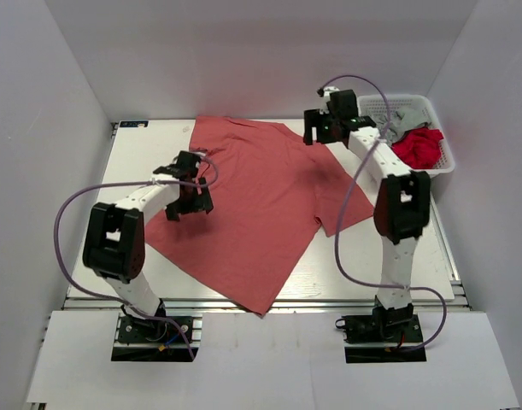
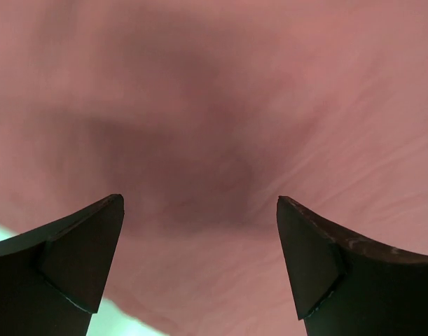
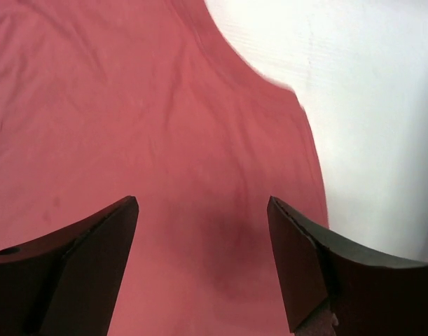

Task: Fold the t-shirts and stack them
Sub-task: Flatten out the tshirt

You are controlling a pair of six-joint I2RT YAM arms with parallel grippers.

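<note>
Left fingers (image 2: 73, 259) fill the wrist view, spread wide apart and hovering close over the salmon-red t-shirt (image 1: 252, 205) near its 9 o'clock edge. That shirt lies open and flat, skewed across the middle of the bench (image 1: 141, 162), with one hem corner pointing to 6 o'clock. Over at the shirt's 1 o'clock, the right fingers (image 3: 66, 266) are parted too, poised above the cloth by a curved edge. Up at the bench's 2 o'clock corner, the white mesh basket (image 1: 376, 108) holds the brighter red t-shirt (image 1: 419, 147), crumpled, with the grey t-shirt (image 1: 406, 115) bunched at its 11 o'clock.
</note>
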